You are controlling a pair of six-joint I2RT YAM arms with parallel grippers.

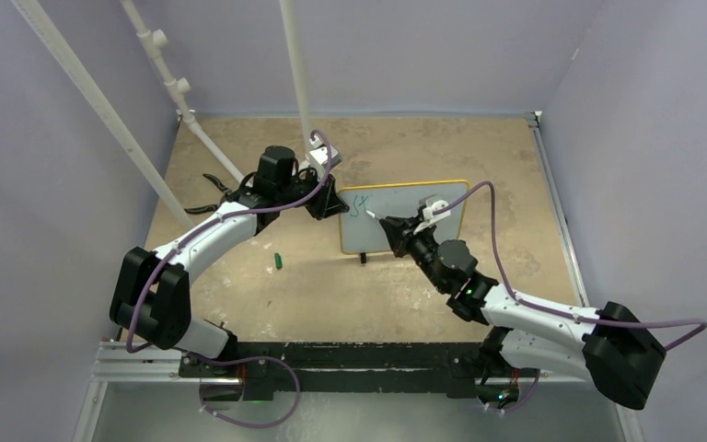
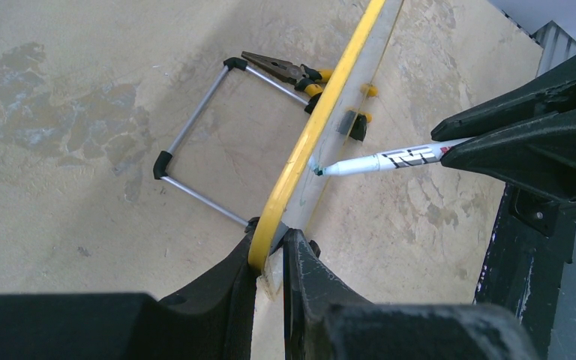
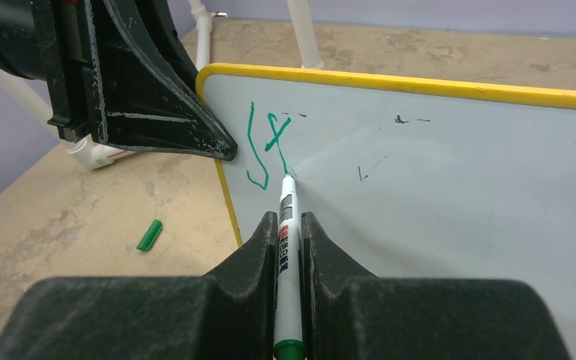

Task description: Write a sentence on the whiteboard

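Left gripper (image 2: 270, 246) pinches the whiteboard (image 2: 309, 139) at its yellow edge; right gripper (image 3: 290, 225) clamps the marker (image 3: 288, 201), tip at green strokes (image 3: 276, 133). Only left wrist shows pliers (image 2: 281, 69), upper centre.

The whiteboard (image 3: 457, 195) is showing a smooth, softly shining white face inside a yellow, plastic-looking frame (image 3: 390, 81). The table (image 2: 82, 150) is looking rough, matt and blotchy. The marker (image 3: 288, 247) is showing a smooth white plastic barrel. The fingers (image 3: 337, 262) are looking matt black and scuffed. The stand (image 2: 195, 115) is gleaming like bare metal.
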